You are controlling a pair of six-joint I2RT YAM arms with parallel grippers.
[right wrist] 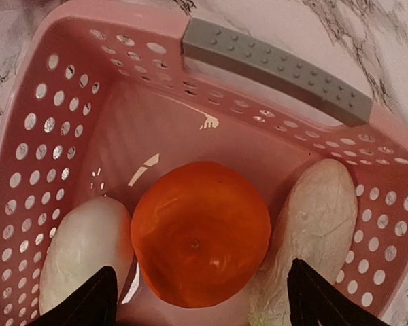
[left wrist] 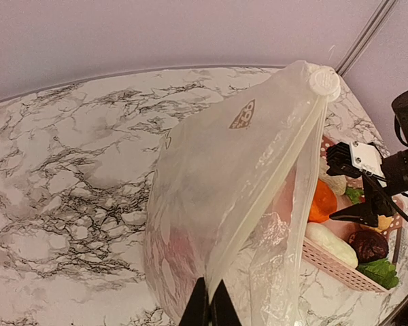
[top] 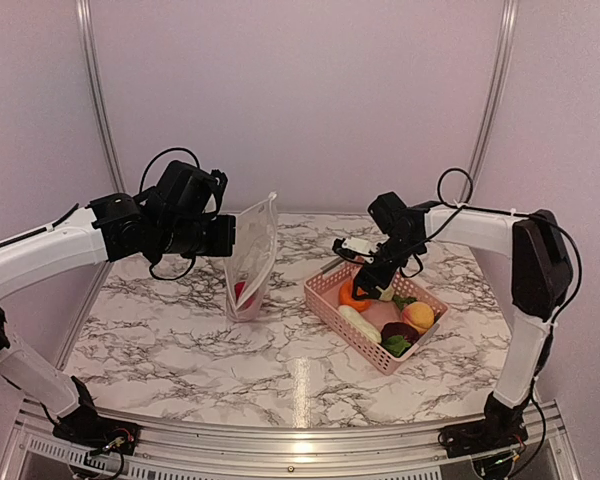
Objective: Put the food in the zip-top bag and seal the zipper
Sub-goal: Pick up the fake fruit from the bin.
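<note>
My left end effector [left wrist: 207, 305] is clamped shut on the edge of the bag [left wrist: 224, 176], holding it upright with its bottom resting on the desk [top: 180, 340] and its mouth facing the basket [top: 325, 300]. The zipper [left wrist: 272, 183] runs up from my fingers along that mouth edge and is not pressed together; the mouth gapes.

My right end effector [right wrist: 200, 292] is open and holds nothing. It hangs low inside the basket with 1 finger on each side of the orange piece [right wrist: 200, 234], which sits between 2 white pieces [right wrist: 85, 248] [right wrist: 319, 210].

I judge the task barely begun. Something red [top: 242, 291] shows low in the bag, so 1 piece seems to be in. The orange, the white ones, a peach piece [top: 417, 316], a dark purple one [top: 400, 331] and a green leaf [top: 397, 345] all lie in the basket. Every one of those has to go across, and then the zipper has to be sealed.
</note>
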